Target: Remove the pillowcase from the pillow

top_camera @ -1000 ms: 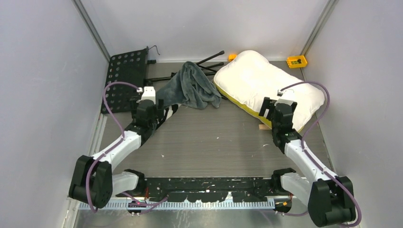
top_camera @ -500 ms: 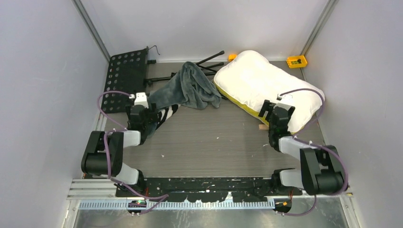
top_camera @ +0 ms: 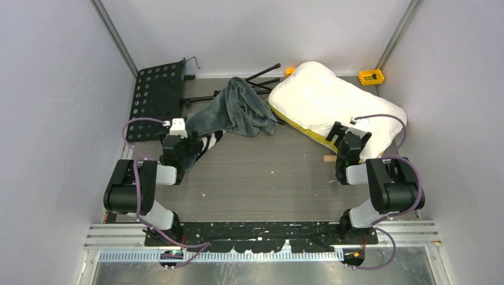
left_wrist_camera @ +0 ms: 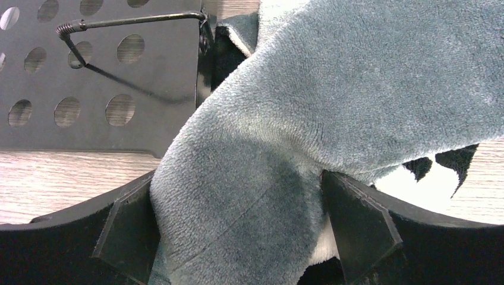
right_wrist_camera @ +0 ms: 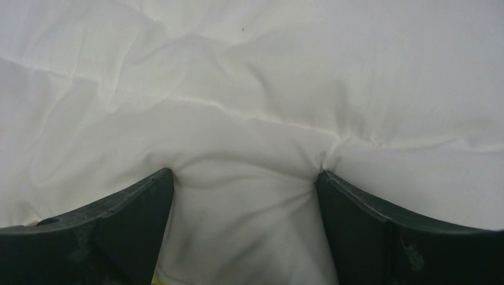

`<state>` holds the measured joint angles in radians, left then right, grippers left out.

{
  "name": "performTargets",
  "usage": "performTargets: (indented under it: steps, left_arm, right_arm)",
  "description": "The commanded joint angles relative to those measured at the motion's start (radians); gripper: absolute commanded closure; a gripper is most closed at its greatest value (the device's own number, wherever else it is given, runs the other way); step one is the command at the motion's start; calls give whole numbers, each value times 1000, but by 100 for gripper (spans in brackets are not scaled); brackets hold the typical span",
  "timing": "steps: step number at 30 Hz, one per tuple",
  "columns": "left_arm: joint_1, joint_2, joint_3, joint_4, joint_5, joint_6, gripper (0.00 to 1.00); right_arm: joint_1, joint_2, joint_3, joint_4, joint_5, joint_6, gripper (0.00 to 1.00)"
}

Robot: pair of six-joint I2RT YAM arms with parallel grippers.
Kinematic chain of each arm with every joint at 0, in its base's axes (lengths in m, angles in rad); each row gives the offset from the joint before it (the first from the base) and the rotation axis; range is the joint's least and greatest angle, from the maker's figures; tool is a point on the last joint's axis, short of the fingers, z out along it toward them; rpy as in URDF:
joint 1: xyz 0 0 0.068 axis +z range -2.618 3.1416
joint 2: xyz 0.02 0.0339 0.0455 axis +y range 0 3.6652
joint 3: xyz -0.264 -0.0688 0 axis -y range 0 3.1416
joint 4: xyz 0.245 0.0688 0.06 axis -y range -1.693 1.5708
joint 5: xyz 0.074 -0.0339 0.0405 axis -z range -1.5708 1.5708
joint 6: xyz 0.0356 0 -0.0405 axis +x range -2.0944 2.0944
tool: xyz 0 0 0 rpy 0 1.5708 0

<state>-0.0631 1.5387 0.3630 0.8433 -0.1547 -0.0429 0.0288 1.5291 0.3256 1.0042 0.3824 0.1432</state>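
Top external view: a fixed camera above and behind the arm bases looks down and forward over the whole table point(top_camera: 267, 178), distant enough to take in the pillow point(top_camera: 333, 104) at far right and the pillowcase point(top_camera: 238, 110) just left of the pillow. Left wrist view: a close look along the left gripper point(left_wrist_camera: 238, 222) at pillowcase fabric left of the pillow, a perforated black panel point(left_wrist_camera: 89, 77) behind. Right wrist view: the lens faces the pillow's near edge past the right gripper point(right_wrist_camera: 243, 190), so close that white fabric fills the frame; each wrist view shares its patch with the top view.
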Motion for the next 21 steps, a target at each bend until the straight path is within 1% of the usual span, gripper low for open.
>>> performTargets:
  steps: [1,3,5,21]
  left_arm:
    - [3,9,0,100,14,18,0]
    - [4,8,0,97,15,18,0]
    - [3,8,1,94,16,18,0]
    - [4,8,1,93,18,18,0]
  right_arm:
    - [-7,22,20,-43,-15,9,6]
    - [-6,30,14,-10,-15,7,5]
    - [-6,26,19,-31,-20,7,5]
    - [-7,28,15,-18,-22,7,5]
